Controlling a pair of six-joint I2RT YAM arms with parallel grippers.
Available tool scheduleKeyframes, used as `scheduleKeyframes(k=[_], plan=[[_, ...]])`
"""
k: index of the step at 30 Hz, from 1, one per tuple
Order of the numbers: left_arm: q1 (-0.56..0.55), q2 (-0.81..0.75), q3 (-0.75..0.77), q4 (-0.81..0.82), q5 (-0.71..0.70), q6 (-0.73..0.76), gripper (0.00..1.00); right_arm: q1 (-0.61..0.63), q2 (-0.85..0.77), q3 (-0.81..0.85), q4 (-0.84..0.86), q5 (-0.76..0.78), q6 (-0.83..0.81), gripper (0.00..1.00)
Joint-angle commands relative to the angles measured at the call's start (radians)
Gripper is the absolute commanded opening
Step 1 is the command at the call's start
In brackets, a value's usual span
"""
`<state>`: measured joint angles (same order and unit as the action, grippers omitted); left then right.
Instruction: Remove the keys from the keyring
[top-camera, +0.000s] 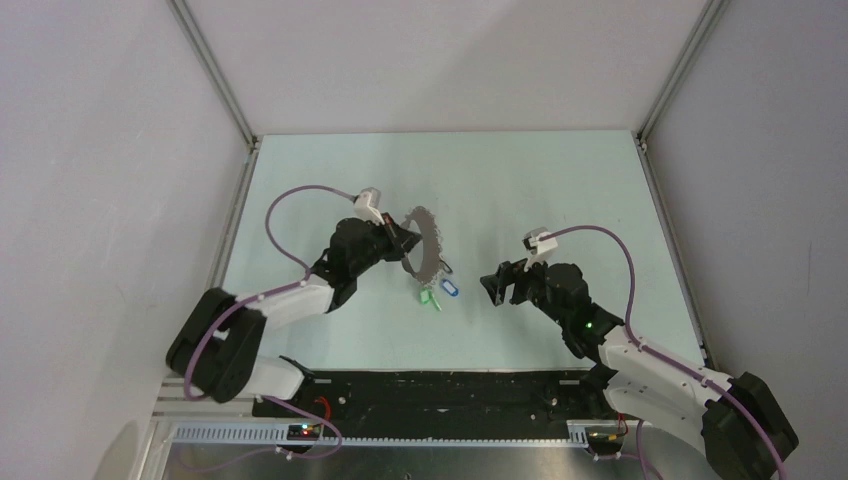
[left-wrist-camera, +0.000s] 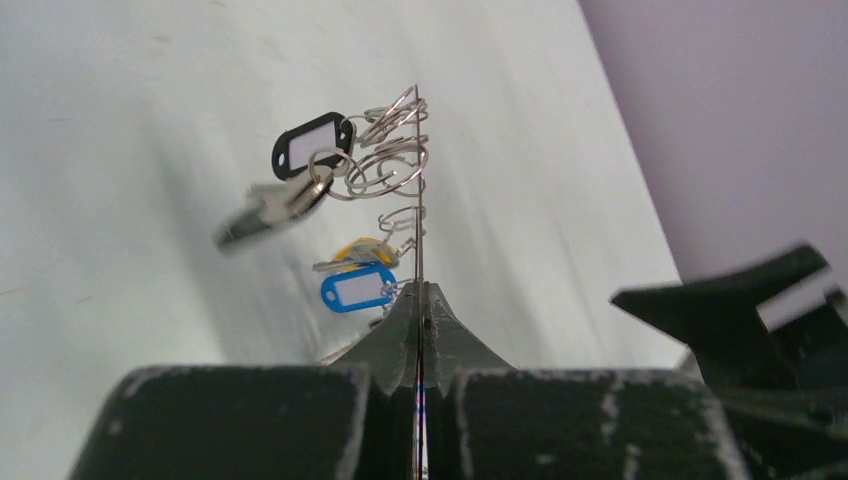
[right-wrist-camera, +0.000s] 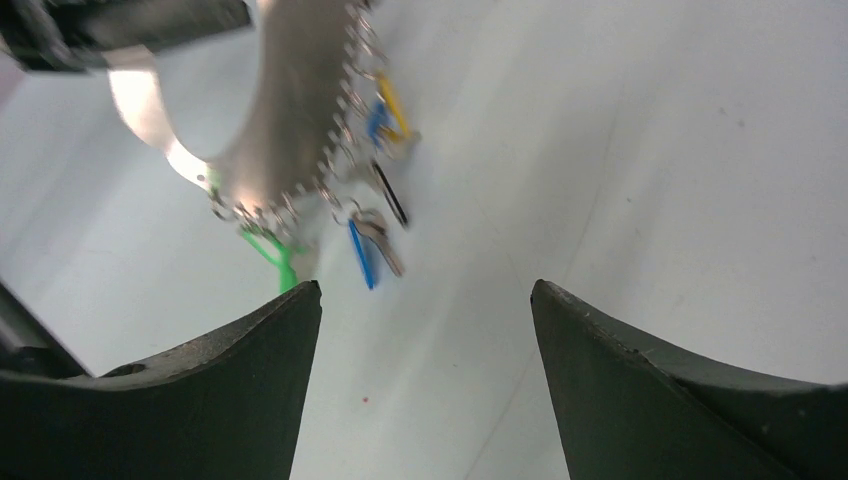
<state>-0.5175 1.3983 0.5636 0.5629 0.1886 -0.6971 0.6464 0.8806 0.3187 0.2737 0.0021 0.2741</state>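
My left gripper (top-camera: 406, 241) is shut on the edge of the keyring (top-camera: 436, 235) and holds it upright above the table. In the left wrist view the jaws (left-wrist-camera: 420, 300) pinch the thin ring (left-wrist-camera: 418, 200), seen edge-on. A black tag (left-wrist-camera: 312, 146), a silver key (left-wrist-camera: 270, 215) and a blue tag (left-wrist-camera: 357, 288) hang from it on small split rings. The keys (top-camera: 440, 290) dangle below the ring. My right gripper (top-camera: 495, 285) is open and empty, to the right of the keys. In its wrist view (right-wrist-camera: 425, 290) the ring (right-wrist-camera: 290, 110) and green (right-wrist-camera: 270, 250) and blue (right-wrist-camera: 360, 255) keys hang ahead, blurred.
The pale green table (top-camera: 540, 190) is bounded by white walls with metal frame rails at the left (top-camera: 240, 200) and right (top-camera: 665, 200). A black strip (top-camera: 440, 390) with the arm bases runs along the near edge.
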Motion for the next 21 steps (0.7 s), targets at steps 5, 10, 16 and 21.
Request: scheduleKeyframes(k=[5,10,16,21], plan=[[-0.087,-0.225,0.080,-0.390,-0.617,-0.065,0.00,0.054,-0.085,-0.032,0.145,0.203,-0.059,0.82],[-0.087,-0.304,0.038,-0.441,-0.662,-0.147,0.00,0.054,-0.081,-0.041,0.158,0.197,-0.055,0.82],[-0.088,-0.285,0.048,-0.427,-0.628,-0.108,0.00,0.056,-0.055,-0.044,0.180,0.172,-0.054,0.81],[-0.116,-0.233,0.068,-0.394,-0.590,-0.056,0.00,0.055,-0.044,-0.068,0.232,0.123,-0.054,0.81]])
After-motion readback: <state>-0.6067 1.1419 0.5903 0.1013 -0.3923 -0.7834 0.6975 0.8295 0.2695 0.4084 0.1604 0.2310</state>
